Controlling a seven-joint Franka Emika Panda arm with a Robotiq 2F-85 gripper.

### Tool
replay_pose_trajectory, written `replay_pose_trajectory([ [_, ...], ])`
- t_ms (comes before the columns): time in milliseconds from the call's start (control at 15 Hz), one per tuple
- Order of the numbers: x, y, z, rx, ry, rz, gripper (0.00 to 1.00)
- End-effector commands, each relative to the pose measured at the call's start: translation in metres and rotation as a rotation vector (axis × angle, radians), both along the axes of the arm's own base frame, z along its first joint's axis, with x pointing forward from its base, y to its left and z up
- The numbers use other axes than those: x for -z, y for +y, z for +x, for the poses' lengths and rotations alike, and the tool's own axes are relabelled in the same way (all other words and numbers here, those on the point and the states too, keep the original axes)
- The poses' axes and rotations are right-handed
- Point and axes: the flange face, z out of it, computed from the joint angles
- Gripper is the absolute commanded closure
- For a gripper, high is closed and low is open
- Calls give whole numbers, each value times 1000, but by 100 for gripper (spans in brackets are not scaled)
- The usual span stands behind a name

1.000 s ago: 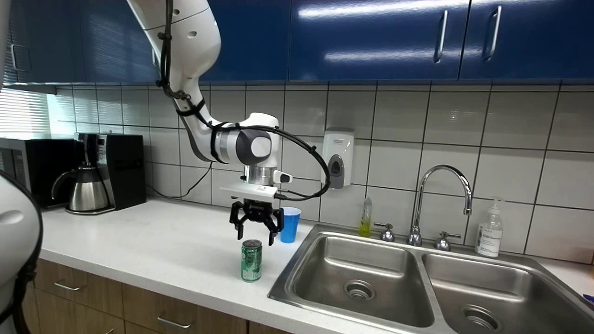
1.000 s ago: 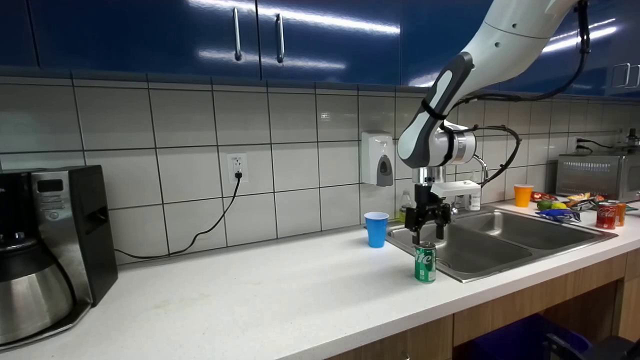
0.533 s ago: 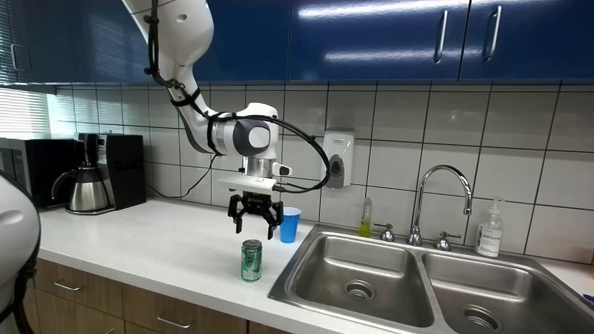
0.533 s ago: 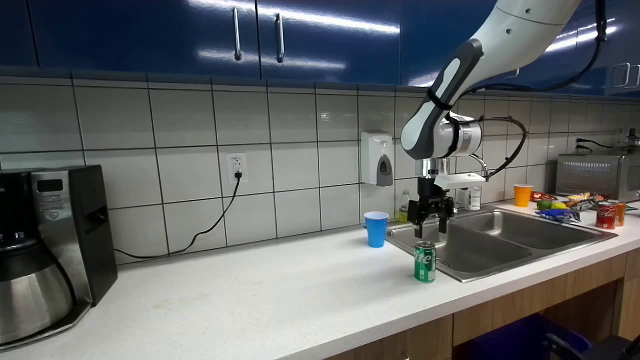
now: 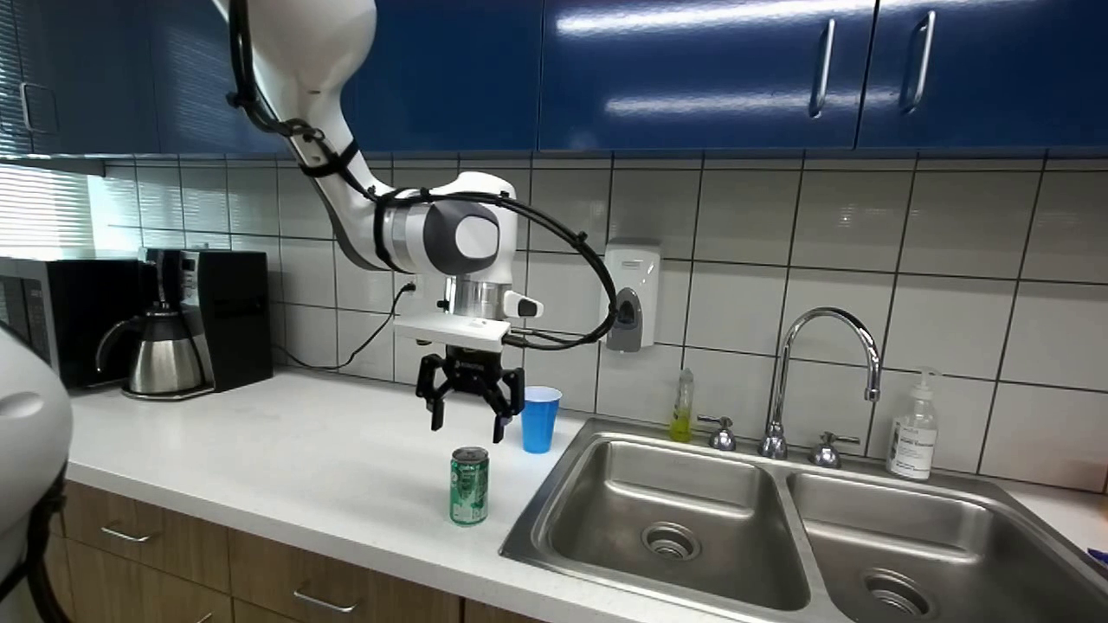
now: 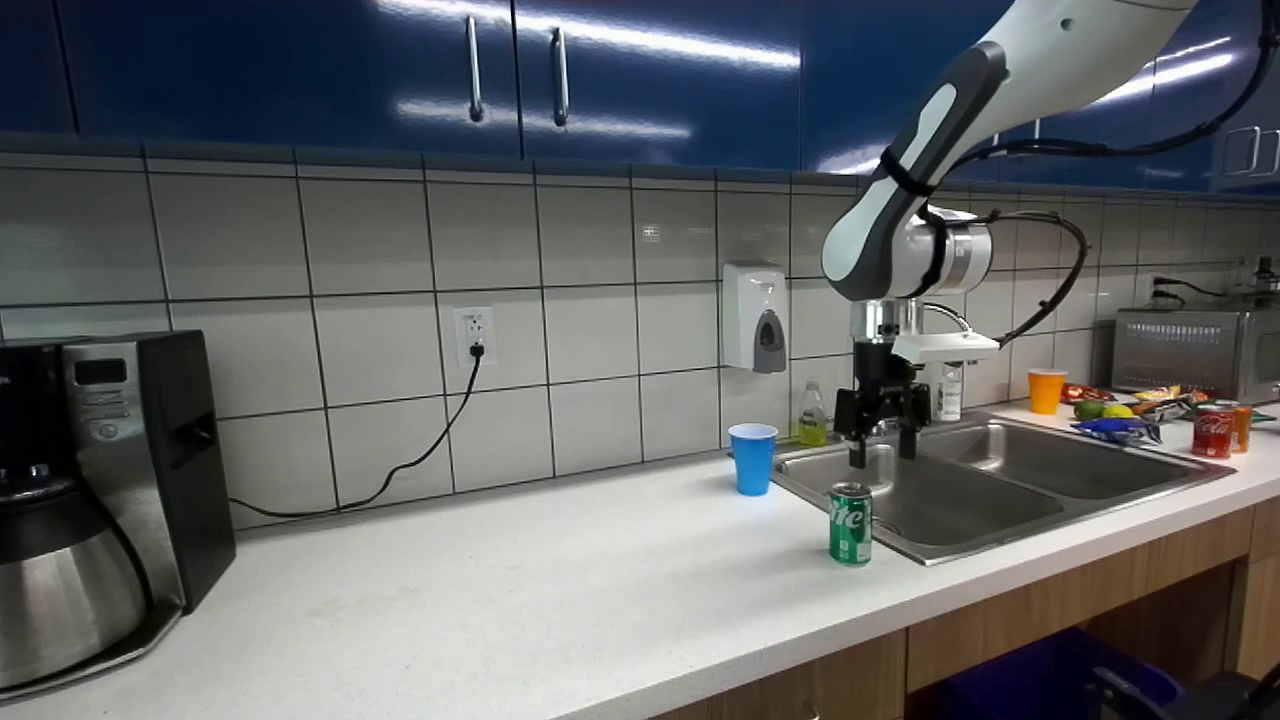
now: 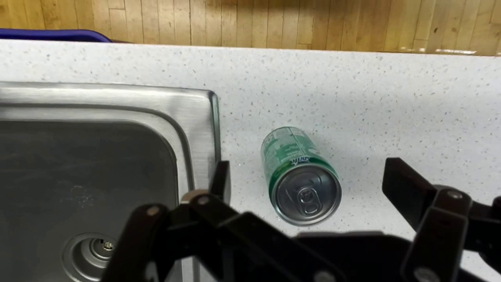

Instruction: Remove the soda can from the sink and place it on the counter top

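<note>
Counter top [image 6: 500, 590] bright; glare streaks blue cabinets [image 5: 710, 61].

Soda can [image 6: 850, 525] clad in green, lettered in white; silver-grey noted on its top [image 7: 307, 196]. Bench [image 7: 391, 90] seen as pale off-white, flecked with grey and tan in the wrist view. Brushed silver is shown by the sink rim [image 7: 200, 129]. Jaws finished in black. Arm [image 6: 1050, 80] coloured white, broken by dark grey panels, banded in black. Bright colour is recorded on the blue cup [image 6: 752, 462], edged in white, and on the orange cup [image 6: 1046, 392]. Red can [image 6: 1212, 432] lettered in white. Pale grey wall tiles [image 5: 840, 216] are gridded by dark lines. Upper cabinets [image 5: 692, 65] coloured glossy deep blue, streaked with white glare. Brown wood grain is seen on the drawers [image 5: 286, 558]; honey-toned floorboards [image 7: 166, 23] are striped by darker seams.
</note>
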Motion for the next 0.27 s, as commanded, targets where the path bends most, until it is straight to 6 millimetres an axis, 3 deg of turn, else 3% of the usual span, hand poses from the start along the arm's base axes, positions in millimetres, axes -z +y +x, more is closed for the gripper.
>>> replay_pose_trajectory([
  [0,-3,-2,-3,1,3,-2,0],
  [200,-7,-5,-9,3,5,-4,0],
])
